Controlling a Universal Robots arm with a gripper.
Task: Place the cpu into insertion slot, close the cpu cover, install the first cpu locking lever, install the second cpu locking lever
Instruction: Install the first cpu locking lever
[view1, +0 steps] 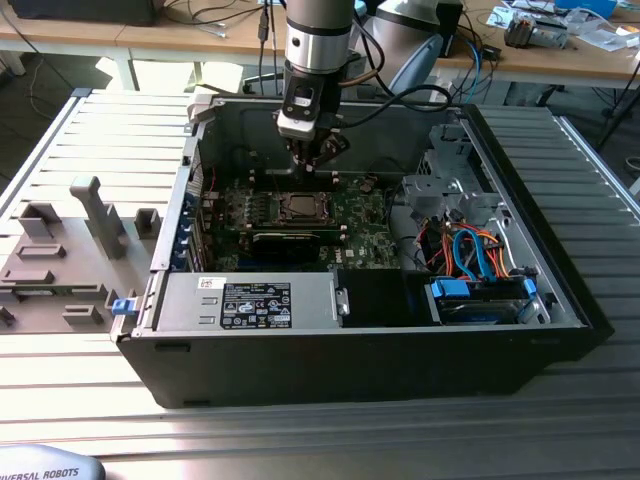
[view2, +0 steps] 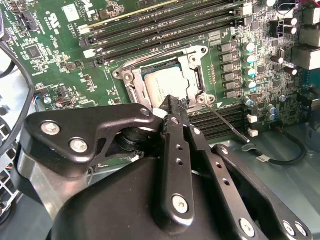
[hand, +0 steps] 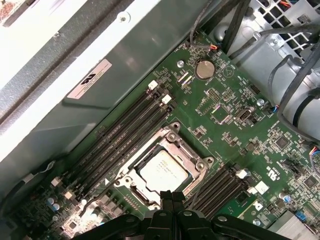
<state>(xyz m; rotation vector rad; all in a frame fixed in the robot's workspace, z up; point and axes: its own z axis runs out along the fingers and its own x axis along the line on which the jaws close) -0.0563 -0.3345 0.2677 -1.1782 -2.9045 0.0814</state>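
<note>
chip seated, cover down — levers not finished

the open computer case (view1: 350, 365) lies on the slatted counter (view1: 90, 130), and the arm reaches down into it. in the exterior view the gripper (view1: 312, 165) hangs at about twelve o'clock of the socket, just off it. the silver power supply (view1: 250, 300) is at six o'clock of the socket, and the blue and orange cables (view1: 480, 250) are at about four.

the cpu (view2: 162, 82) sits flat in its slot on the green motherboard (view2: 55, 35), its dull metal top showing in both wrist views. the cpu cover (view2: 131, 80) looks laid down around it, with the chip showing through the square opening. so the first two steps look done to me.

the levers are the open matter. in the second wrist view one thin wire locking lever (view2: 227, 125) stands out slantwise from the socket's corner, across the memory slots — unlatched, i judge. the other lever i cannot make out.

the jaws are pressed together with nothing visible between them. their tips are right at the cover's edge, near the foot of that loose lever; whether they touch it i cannot tell.
</note>
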